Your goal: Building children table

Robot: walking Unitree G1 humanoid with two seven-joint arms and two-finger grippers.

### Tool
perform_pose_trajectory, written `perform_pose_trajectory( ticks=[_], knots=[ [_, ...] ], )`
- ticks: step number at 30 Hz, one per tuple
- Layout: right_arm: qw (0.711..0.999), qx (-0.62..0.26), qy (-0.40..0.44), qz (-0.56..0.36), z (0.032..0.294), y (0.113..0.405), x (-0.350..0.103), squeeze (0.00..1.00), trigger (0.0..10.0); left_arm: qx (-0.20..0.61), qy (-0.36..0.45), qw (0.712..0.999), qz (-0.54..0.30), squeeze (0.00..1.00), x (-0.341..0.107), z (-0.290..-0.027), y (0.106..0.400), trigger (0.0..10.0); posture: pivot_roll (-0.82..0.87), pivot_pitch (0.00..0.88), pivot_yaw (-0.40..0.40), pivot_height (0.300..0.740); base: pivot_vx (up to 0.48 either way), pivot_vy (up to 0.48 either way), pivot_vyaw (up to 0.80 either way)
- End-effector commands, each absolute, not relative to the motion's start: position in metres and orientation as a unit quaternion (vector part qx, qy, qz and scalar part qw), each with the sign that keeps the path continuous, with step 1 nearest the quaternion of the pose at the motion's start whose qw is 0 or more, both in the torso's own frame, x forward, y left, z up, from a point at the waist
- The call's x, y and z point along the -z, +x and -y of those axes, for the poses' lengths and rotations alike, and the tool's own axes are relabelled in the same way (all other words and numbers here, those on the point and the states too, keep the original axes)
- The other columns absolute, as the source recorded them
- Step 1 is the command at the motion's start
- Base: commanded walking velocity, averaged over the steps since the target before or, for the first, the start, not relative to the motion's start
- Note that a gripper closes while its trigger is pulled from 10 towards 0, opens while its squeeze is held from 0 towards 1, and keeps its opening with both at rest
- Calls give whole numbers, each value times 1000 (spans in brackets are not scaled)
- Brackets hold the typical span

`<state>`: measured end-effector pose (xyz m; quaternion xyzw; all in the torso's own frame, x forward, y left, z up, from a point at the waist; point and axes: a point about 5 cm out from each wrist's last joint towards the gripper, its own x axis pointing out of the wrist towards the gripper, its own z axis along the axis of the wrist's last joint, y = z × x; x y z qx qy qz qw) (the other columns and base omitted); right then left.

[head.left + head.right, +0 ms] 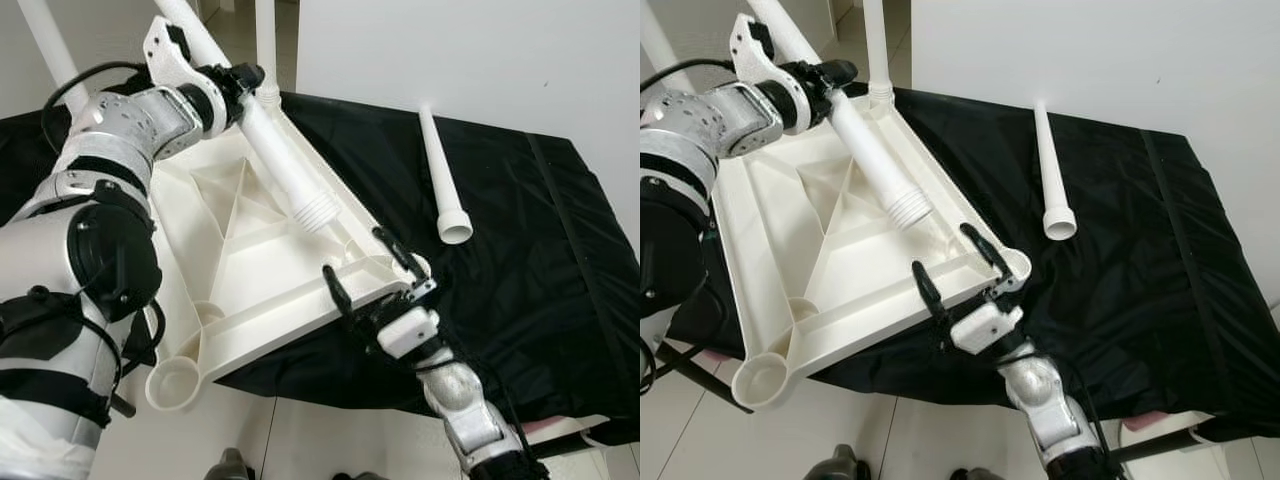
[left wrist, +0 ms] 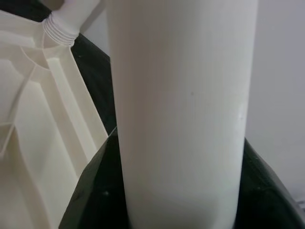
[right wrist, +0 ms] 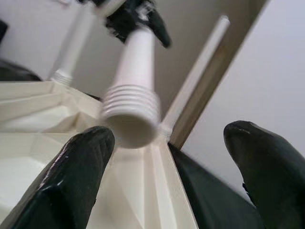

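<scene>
Overhead, white ribbed tabletop upside down, threaded leg above it

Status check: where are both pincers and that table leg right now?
Left pincer shut on table leg, threaded end above tabletop corner socket. Right pincer open at that corner. Spare leg lies aside on black cloth.

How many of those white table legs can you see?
4: one held by the left gripper above the upturned tabletop, one loose leg on the black cloth, two standing legs at far corners. More may be hidden.
</scene>
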<state>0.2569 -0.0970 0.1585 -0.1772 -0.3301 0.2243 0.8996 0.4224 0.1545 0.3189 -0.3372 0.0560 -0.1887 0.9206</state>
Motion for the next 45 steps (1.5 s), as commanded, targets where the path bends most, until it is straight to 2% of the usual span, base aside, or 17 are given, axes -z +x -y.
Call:
perform_pose_trajectory(
  ticks=[1, 5, 13, 16, 23, 28, 30, 31, 34, 39, 45],
  knots=[
    [909, -221, -153, 320, 98, 262, -165, 0, 10000, 226, -314, 922, -24, 0, -332, -147, 421, 10000, 125, 33, -14, 740, 0, 0, 0],
    [945, -212, -45, 246, 90, 289, -186, 0, 10000, 214, -249, 944, 28, 0, -338, -141, 422, 10000, 126, 44, -16, 740, 0, 0, 0],
    [954, -209, -22, 212, 90, 306, -200, 0, 10000, 211, -215, 951, 74, 0, -344, -135, 420, 10000, 121, 45, -16, 740, 0, 0, 0],
    [954, -212, -15, 209, 94, 319, -220, 0, 10000, 179, -208, 954, 118, 0, -348, -135, 416, 10000, 123, 38, -5, 740, 0, 0, 0],
    [958, -217, -7, 185, 97, 326, -227, 0, 10000, 155, -196, 957, 145, 0, -345, -130, 411, 10000, 128, 27, 24, 740, 0, 0, 0],
    [959, -221, 2, 176, 97, 329, -230, 0, 10000, 148, -193, 959, 148, 0, -342, -127, 407, 10000, 125, 22, 39, 740, 0, 0, 0],
    [954, -236, 4, 184, 96, 330, -235, 0, 10000, 135, -199, 960, 145, 0, -336, -124, 403, 10000, 118, 8, 91, 740, 0, 0, 0],
    [954, -236, 4, 184, 96, 330, -235, 0, 10000, 135, -199, 960, 145, 0, -336, -124, 403, 10000, 118, 8, 91, 740, 0, 0, 0],
    [948, -254, -12, 189, 94, 331, -238, 0, 10000, 134, -157, 969, 134, 0, -320, -114, 398, 10000, 108, 1, 109, 740, 0, 0, 0],
    [948, -261, -23, 182, 93, 333, -235, 0, 10000, 138, -152, 969, 138, 0, -318, -110, 395, 10000, 110, 0, 108, 740, 0, 0, 0],
    [944, -283, -15, 167, 88, 331, -229, 0, 10000, 157, -82, 966, 186, 0, -322, -100, 385, 10000, 126, 0, 56, 740, 0, 0, 0]
  ],
)
